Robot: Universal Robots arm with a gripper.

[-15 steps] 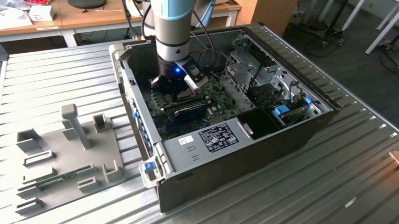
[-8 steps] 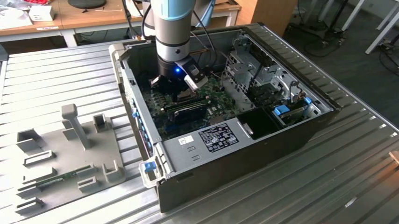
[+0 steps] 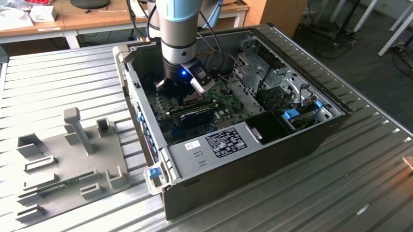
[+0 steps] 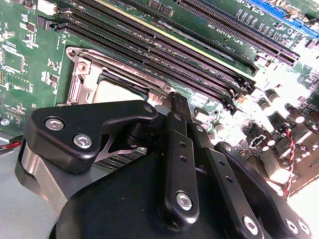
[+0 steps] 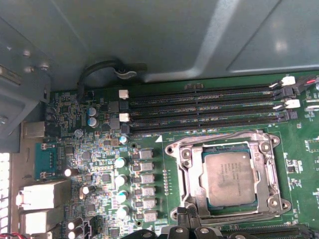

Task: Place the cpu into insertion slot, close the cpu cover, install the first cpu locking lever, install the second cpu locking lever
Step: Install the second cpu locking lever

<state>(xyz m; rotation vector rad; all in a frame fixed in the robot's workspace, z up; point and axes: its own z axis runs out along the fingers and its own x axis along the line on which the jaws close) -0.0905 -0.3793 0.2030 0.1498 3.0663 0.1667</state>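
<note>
Seating of the small square cpu [image 5: 230, 178] with its pale silvery-tan face appears complete: in the first wrist view it lies flat inside the square insertion slot [image 5: 192, 199] with the silvery metal rim, on the green circuit board [image 5: 159, 169]. The thin silvery metal cpu cover [image 5: 234, 144] frames the chip, and its large window leaves the chip face exposed; it appears to be lowered over the slot, so the closing step is judged done or nearly done. Whether either locking lever is latched cannot be told. The long narrow black memory slots [image 5: 199, 107] run just beside the insertion slot, on the side toward the grey case wall [image 5: 164, 35]. In the second wrist view the black gripper [image 4: 177, 99] stands right at the edge of the insertion slot [image 4: 84, 79], its fingers [image 4: 177, 144] drawn together with no gap seen and nothing held between them. In the exterior view the grey arm [image 3: 177, 29] reaches down into the open computer case [image 3: 258, 159], with the gripper [image 3: 184, 94] low over the circuit board.
</note>
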